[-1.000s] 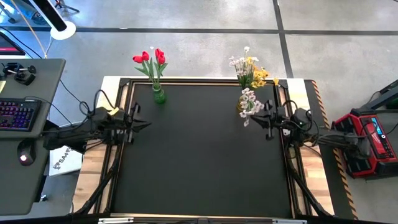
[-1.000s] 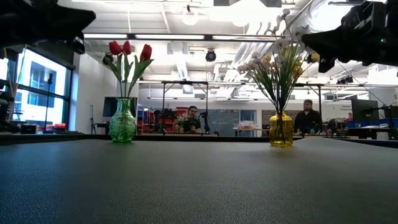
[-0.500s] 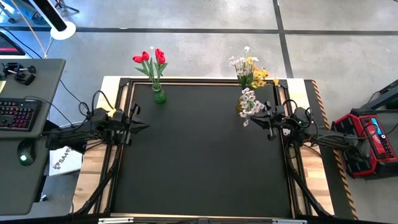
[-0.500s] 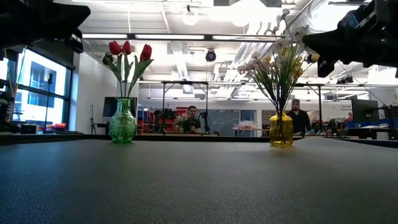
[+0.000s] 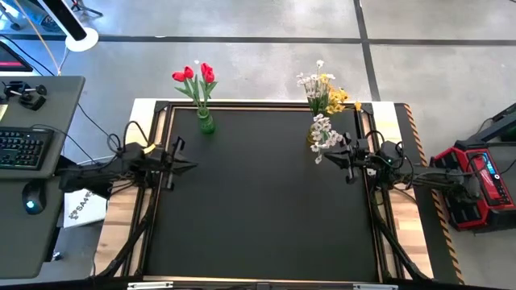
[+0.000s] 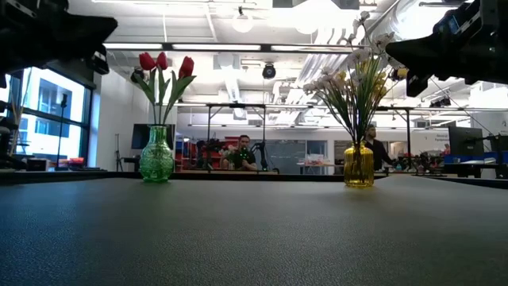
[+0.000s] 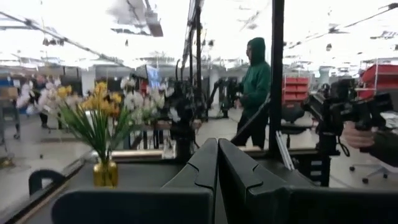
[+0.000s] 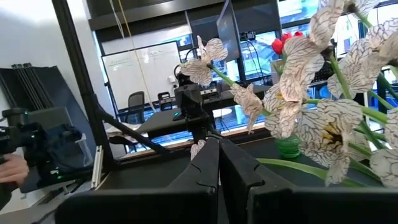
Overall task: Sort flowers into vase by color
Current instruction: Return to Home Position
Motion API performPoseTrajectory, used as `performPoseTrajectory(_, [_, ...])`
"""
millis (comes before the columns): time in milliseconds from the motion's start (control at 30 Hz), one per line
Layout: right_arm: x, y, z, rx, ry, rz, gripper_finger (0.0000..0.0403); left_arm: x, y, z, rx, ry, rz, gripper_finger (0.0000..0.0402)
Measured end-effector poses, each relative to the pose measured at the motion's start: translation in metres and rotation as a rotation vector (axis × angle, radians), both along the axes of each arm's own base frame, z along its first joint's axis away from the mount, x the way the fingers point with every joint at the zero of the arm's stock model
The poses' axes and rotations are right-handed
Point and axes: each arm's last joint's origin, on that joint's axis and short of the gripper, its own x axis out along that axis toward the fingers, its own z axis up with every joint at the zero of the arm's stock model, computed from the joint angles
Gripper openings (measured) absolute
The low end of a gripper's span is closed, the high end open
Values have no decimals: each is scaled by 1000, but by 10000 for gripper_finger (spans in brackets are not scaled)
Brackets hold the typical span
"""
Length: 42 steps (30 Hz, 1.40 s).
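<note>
Three red tulips [image 5: 196, 76] [image 6: 163, 63] stand with their stems in a green glass vase [image 5: 206, 123] [image 6: 156, 155] at the table's far left. White and yellow sprays [image 5: 322, 90] [image 6: 349, 79] stand in a yellow vase [image 5: 312, 138] [image 6: 358, 165] at the far right. My left gripper [image 5: 193, 164] [image 7: 217, 152] is shut and hovers near the left edge, nearer than the green vase. My right gripper [image 5: 326, 157] [image 8: 219, 149] is shut and hovers just beside the white blossoms [image 8: 317, 118], holding nothing.
The black table top [image 5: 258, 209] stretches between the two arms and toward the near edge. A raised frame [image 5: 377, 217] borders it. People stand and sit in the room beyond the far edge [image 6: 242, 151]. A desk with a keyboard [image 5: 24, 149] stands left of the table.
A person in the room behind the yellow vase has walked leftward in the low view. Both grippers have stayed shut and about where they were.
</note>
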Motion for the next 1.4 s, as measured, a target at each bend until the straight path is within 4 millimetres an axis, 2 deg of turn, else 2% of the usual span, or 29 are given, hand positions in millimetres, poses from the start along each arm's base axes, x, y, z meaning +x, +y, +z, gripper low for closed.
performPoseTrajectory(167, [0,-1,0,-7,-1,-31,0,0,-2,1,0,-6,10,0])
performPoseTrajectory(433, [-2,-6,5,-96,-44,-180,0,0,-5,1,-10,-8,5,0])
performPoseTrajectory(533, [0,-4,4,-71,-37,-83,0,0,-6,1,-12,-8,-1,0])
performPoseTrajectory(633, [2,-1,-4,-17,43,67,0,0,-7,1,-12,-6,-9,0])
performPoseTrajectory(733, [4,3,-13,38,140,136,0,1,-8,0,-18,-1,-19,0])
performPoseTrajectory(867, [5,9,-22,20,229,177,0,1,-8,0,-24,4,-19,0])
performPoseTrajectory(1000, [5,16,-23,-22,230,276,0,1,-7,-2,-27,22,-7,0])
performPoseTrajectory(1167, [4,20,-21,-27,208,247,0,2,-5,-8,-61,83,79,0])
performPoseTrajectory(1400, [-6,26,-21,-55,190,267,0,2,-5,-8,-81,81,80,0])
